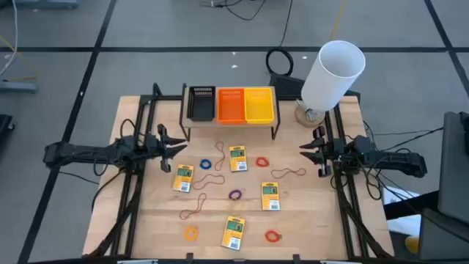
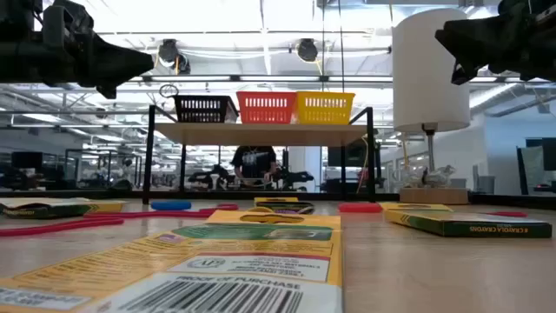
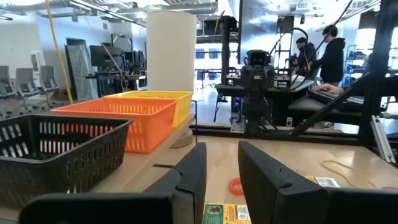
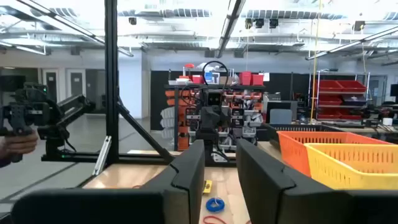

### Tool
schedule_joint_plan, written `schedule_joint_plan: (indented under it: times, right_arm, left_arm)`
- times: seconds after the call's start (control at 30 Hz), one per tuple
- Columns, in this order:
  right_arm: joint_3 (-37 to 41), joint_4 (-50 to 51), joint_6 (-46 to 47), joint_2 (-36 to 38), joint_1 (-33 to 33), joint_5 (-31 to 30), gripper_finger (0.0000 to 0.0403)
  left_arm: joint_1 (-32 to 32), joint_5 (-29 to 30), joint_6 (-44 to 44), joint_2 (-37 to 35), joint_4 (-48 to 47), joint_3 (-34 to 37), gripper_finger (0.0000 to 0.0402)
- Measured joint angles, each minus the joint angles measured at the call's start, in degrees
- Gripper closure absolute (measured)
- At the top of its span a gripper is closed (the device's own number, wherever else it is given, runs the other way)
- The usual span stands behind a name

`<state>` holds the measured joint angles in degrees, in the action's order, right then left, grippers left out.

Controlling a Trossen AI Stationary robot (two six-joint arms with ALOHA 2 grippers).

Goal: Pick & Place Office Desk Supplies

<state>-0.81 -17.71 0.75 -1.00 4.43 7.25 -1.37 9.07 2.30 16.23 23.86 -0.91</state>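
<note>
1. The left tool [image 1: 179, 143] is held above the left side of the wooden worktop [image 1: 308, 220], its fingers slightly apart, nothing between them.
2. The right tool [image 1: 306, 152] is held over the right side, likewise slightly apart and empty.
3. Four flat yellow rectangular packs [image 1: 237, 158] with green-and-white labels lie on the worktop between the arms.
4. Thin coloured rubber-band loops [image 1: 206, 164] are scattered among them.

Left gripper [image 3: 219, 171] fingers stand slightly apart, holding nothing, above a yellow pack [image 3: 225, 213]; black bin [image 3: 56, 146], orange bin [image 3: 118, 119] alongside.
</note>
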Motion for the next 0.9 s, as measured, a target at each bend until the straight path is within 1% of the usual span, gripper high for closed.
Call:
schedule_joint_plan:
  times: [0.2, 0.33, 0.43, 0.53, 0.67, 0.9]
  right_arm:
    - [0.0, -0.4, -2.7, -0.8, 0.0, 0.0, 0.0316]
    - [0.0, -0.2, -3.0, -1.5, 0.0, 0.0, 0.0316]
    - [0.0, 0.1, -3.4, -2.6, 0.0, 0.0, 0.0316]
    - [0.0, 0.0, -4.4, -4.1, 0.0, -0.3, 0.0316]
    - [0.0, 0.0, -4.7, -6.2, 0.0, -2.9, 0.0316]
    - [-0.2, 0.6, -4.0, -10.0, 0.0, -2.6, 0.0316]
  left_arm:
    - [0.0, 0.0, -0.1, 0.0, 0.0, 0.0, 0.0321]
    - [0.0, 0.0, -3.8, 0.0, 0.0, 0.0, 0.0321]
    - [0.0, 0.0, -5.0, 0.0, 0.0, 0.0, 0.0321]
    - [0.0, 0.0, -5.0, 0.0, -0.1, 0.0, 0.0321]
    - [0.0, 0.0, -3.4, 0.0, -0.5, 0.0, 0.0321]
    - [0.0, -0.1, -2.5, 0.0, -0.6, 0.0, 0.0321]
